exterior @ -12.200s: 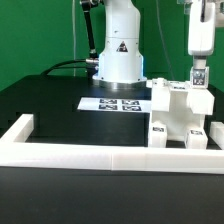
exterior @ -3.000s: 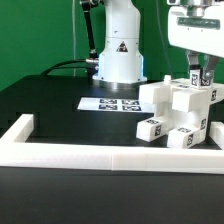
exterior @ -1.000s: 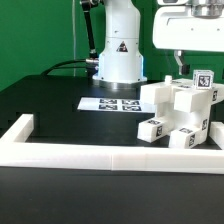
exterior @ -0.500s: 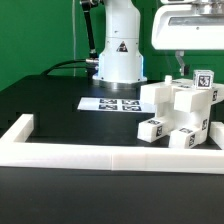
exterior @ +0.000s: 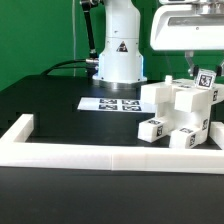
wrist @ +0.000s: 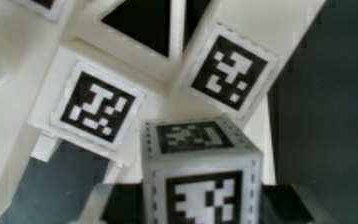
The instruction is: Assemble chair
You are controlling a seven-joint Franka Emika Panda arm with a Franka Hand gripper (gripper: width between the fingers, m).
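stage — mid-assembly, judged | chunky white plastic chair (exterior: 172,112) of tagged blocks joined, on black tabletop behind the white rail, toward the exterior view's right corner | small white tagged block (exterior: 207,80) tilted on top — apparently unseated | gripper (exterior: 191,66) just above it, open or gripping unclear

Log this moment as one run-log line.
gripper: at small white tagged plastic block, grip unclear | block: tilted, at top of chunky white plastic chair structure | structure: on black table
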